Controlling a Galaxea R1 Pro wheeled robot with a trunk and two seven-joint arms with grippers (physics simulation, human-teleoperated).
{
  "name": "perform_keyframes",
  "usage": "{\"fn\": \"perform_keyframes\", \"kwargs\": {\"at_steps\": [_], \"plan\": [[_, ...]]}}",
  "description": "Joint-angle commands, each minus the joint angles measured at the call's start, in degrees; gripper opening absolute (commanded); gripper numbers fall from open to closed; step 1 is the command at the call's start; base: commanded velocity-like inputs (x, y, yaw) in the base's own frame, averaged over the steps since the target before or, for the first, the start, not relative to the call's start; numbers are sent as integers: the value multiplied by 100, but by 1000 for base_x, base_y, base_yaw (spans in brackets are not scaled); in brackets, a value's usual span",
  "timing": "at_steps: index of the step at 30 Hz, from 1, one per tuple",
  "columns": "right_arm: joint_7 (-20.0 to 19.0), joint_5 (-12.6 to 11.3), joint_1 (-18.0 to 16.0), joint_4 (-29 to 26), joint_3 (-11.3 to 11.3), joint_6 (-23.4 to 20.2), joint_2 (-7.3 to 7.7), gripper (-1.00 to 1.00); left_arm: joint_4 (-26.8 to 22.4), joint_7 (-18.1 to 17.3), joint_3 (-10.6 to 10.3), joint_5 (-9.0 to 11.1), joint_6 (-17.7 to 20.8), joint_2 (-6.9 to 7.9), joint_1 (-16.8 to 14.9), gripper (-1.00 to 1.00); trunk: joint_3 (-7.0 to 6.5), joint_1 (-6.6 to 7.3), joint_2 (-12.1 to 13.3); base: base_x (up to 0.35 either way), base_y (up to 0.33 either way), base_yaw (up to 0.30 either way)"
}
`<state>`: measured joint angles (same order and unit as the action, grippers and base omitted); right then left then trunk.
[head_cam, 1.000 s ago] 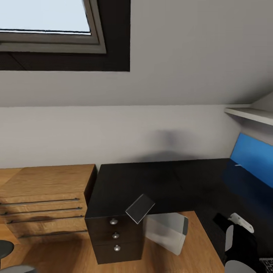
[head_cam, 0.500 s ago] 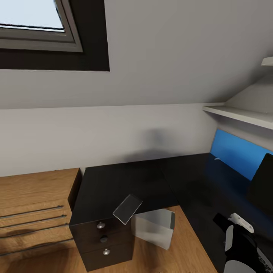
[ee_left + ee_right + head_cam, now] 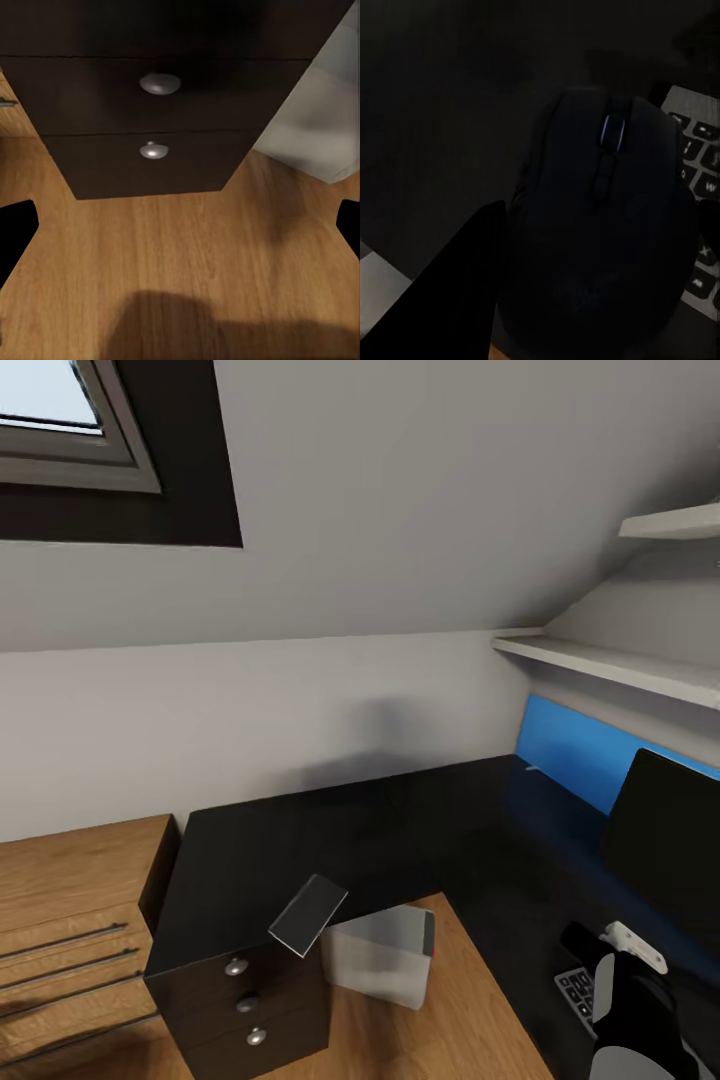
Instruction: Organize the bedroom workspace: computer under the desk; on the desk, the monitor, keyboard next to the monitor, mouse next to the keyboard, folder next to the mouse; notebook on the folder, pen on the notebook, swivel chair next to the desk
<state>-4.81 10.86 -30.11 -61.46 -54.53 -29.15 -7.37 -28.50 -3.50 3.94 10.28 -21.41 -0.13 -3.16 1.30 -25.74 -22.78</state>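
Observation:
The black desk [image 3: 330,840] runs along the wall and turns toward me at the right. The grey notebook [image 3: 308,915] sits tilted at its front edge, just above the drawers [image 3: 240,1000]. Under the desk stands the white computer [image 3: 380,955]. The monitor [image 3: 665,840] is on the desk's right wing, with a corner of the keyboard [image 3: 577,990] below it. My right gripper [image 3: 592,948] hovers there, shut on the dark mouse [image 3: 600,232], and the keyboard [image 3: 697,195] lies beneath. My left gripper [image 3: 180,229] hangs open over the floor before the drawers [image 3: 154,112].
A light wooden drawer chest [image 3: 70,920] stands left of the desk. A blue wall panel [image 3: 565,755] and white shelves [image 3: 610,665] line the right wall, under a sloped ceiling with a skylight [image 3: 60,420]. Wood floor [image 3: 187,255] spreads in front of the drawers.
The camera has turned to the right, so the whole scene slides left. The monitor and keyboard corner have come into view. My right arm keeps its place in the picture.

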Motion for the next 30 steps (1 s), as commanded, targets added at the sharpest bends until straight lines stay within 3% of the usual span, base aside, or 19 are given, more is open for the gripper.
{"fn": "perform_keyframes", "kwargs": {"at_steps": [1, 9, 14, 19, 30], "plan": [[-62, 52, -11, -11, -25, -27, -6, -100, 2, -37, 10, 53, -11, -3, -4, 100, 14, -4, -14, 0, 0, -58], [-76, 46, -11, 7, -46, -29, -2, -100, 2, -37, 10, 53, -12, -4, -5, 100, 14, -4, -14, 0, 0, -20], [-36, 8, -30, 169, 117, 92, -19, -100, -6, -42, -21, 41, -126, -168, -8, 100, 14, -4, -14, 0, 0, 0], [-139, 12, -30, 51, -46, 26, -153, -100, -6, -45, -9, 41, -68, -271, -5, 100, 14, -4, -14, 0, 0, 0], [-160, 12, -30, 14, -152, 23, -185, -100, -6, -45, 1, 44, -57, -285, -4, 100, 14, -4, -14, 0, 0, 0]]}}
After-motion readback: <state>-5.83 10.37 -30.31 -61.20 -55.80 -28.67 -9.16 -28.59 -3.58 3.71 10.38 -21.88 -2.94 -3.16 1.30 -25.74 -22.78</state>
